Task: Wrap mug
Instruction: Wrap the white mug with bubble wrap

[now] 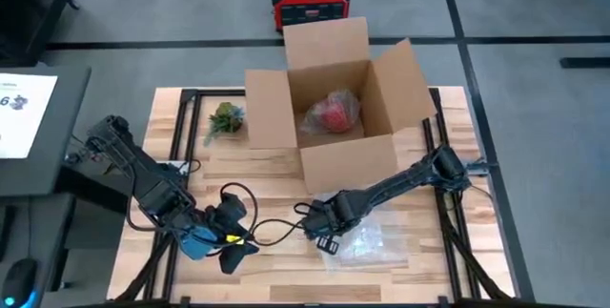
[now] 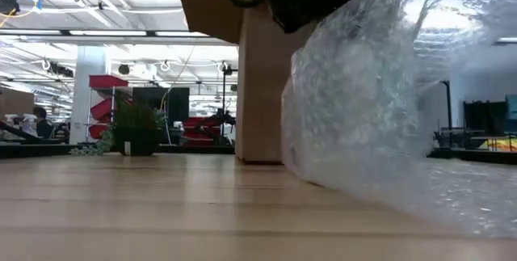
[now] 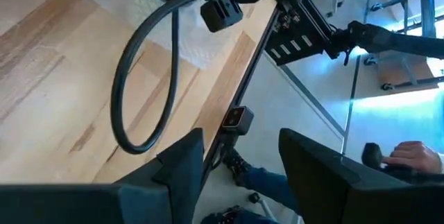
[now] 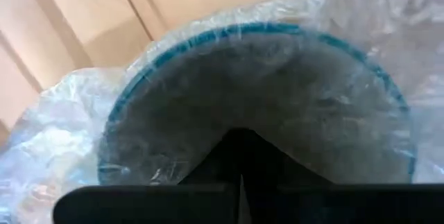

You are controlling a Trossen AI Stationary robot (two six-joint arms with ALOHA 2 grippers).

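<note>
My right gripper, near the bench's front edge, is pinched closed on the bubble wrap over the blue-rimmed mug. Wrapping underway; next, fold film around. Left gripper waits, fingers apart

Bubble wrap on table, box behind.
</note>
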